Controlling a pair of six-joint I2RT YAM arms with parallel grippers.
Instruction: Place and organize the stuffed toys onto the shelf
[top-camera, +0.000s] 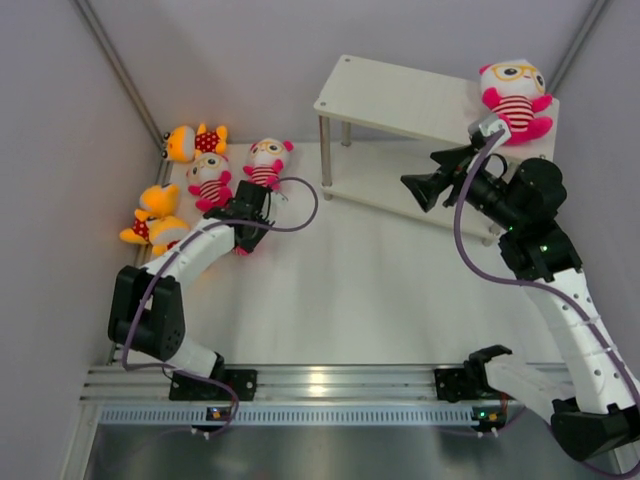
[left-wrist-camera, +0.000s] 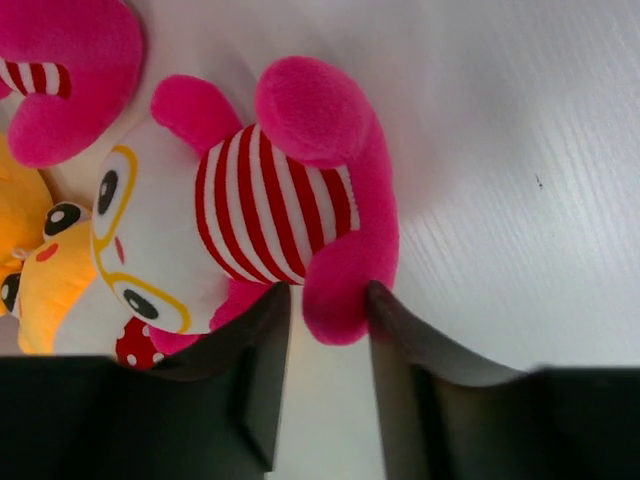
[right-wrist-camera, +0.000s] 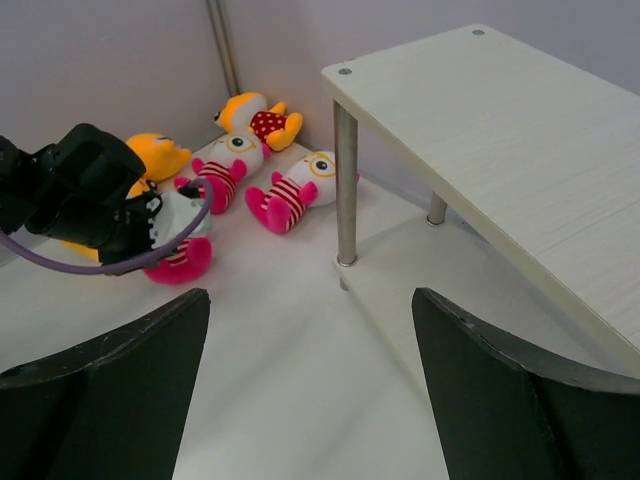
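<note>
**Left fingers straddle a pink doll's leg; right gripper gapes by the shelf**

A small pink plush doll with a pale head, yellow glasses and a red-and-white striped body lies on the white table. It is at the left side, under the left arm's wrist, with its face and striped belly turned up. In the left wrist view its long axis runs across the picture, head to the left and pink legs to the right.

The left gripper has its two black fingers on either side of one pink leg. One finger touches the plush and a sliver of table shows beside the other. Whether they are squeezing yet cannot be told.

The doll's head lies against an orange-yellow plush doll with a red dotted body. Behind them, near the left wall, lie two more orange-yellow dolls and two more pink striped dolls.

At the back right stands the two-tier shelf of pale beige boards on thin metal legs. A fourth pink striped doll sits upright at the right end of its top board, facing forward.

The right gripper hangs just in front of the shelf, pointing left. Its fingers are spread wide and hold nothing.
</note>
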